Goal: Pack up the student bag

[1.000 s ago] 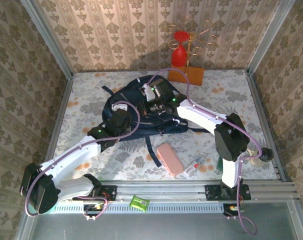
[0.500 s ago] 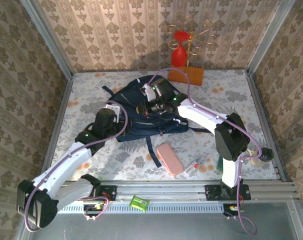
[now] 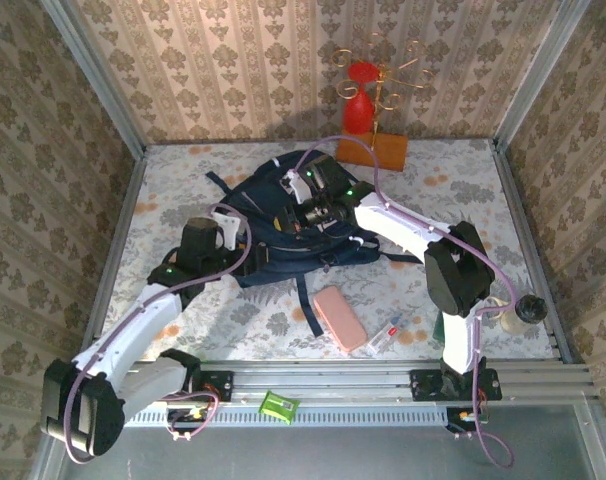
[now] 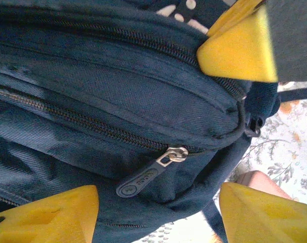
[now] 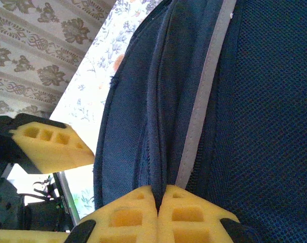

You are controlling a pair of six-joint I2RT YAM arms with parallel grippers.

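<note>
Left gripper (image 4: 158, 212), pads spread, should close squarely on zipper pull (image 4: 149, 175) (near the centre of the left wrist view); right gripper (image 5: 157, 196) pinches the student bag (image 5: 260, 101).

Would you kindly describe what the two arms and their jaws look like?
The left arm and right arm have white shells with bulky black joint housings, small green lights and lilac cables looping along them. Their jaws are yellow blocks with square moulded recesses.
</note>
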